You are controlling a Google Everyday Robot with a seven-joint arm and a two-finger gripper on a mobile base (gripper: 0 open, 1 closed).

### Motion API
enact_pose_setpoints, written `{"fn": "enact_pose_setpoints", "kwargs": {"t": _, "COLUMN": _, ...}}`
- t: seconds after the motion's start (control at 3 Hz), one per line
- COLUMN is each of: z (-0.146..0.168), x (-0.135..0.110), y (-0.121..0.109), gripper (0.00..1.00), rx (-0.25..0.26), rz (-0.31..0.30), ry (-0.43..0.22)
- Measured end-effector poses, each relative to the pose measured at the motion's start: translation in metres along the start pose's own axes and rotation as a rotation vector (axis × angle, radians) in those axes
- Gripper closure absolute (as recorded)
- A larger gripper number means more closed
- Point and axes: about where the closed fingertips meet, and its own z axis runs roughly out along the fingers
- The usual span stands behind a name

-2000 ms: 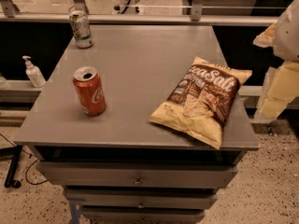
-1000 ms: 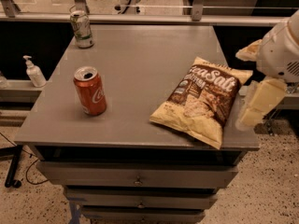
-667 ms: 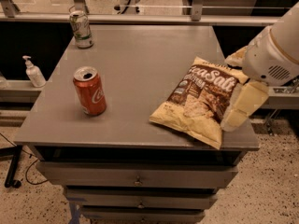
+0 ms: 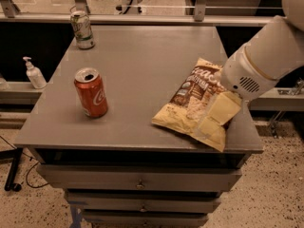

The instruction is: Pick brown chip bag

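Note:
The brown chip bag (image 4: pixel 186 104), pale yellow and dark brown with white lettering, lies flat on the right side of the grey table (image 4: pixel 142 56), near its front right corner. My arm reaches in from the upper right. Its white wrist housing (image 4: pixel 247 77) hangs over the bag's right edge. My gripper (image 4: pixel 217 115) is down over the lower right part of the bag, covering it there. Part of the bag's lettering is hidden behind the wrist.
A red cola can (image 4: pixel 91 93) stands upright at the table's front left. A green-and-white can (image 4: pixel 82 30) stands at the back left corner. A pump bottle (image 4: pixel 34 73) sits on a ledge to the left. Drawers (image 4: pixel 137 182) are below the tabletop.
My arm has swung in from the right edge of the view toward the left, and now the gripper is over the bag's right side. The bag and cans have not moved.

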Motion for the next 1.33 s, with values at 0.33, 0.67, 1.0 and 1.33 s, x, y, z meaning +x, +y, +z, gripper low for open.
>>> {"fn": "enact_pose_setpoints", "kwargs": {"t": 0.33, "z": 0.023, "x": -0.003, "y": 0.012, "gripper": 0.0, "rx": -0.008, "rz": 0.056, "ry": -0.014}}
{"fn": "enact_pose_setpoints", "kwargs": {"t": 0.67, "z": 0.038, "x": -0.007, "y": 0.021, "gripper": 0.18, "rx": 0.005, "rz": 0.076, "ry": -0.029}}
{"fn": "enact_pose_setpoints", "kwargs": {"t": 1.0, "z": 0.046, "x": -0.008, "y": 0.025, "gripper": 0.41, "rx": 0.021, "rz": 0.088, "ry": -0.037}}
{"fn": "enact_pose_setpoints", "kwargs": {"t": 1.33, "z": 0.046, "x": -0.01, "y": 0.025, "gripper": 0.64, "rx": 0.048, "rz": 0.079, "ry": -0.039}}
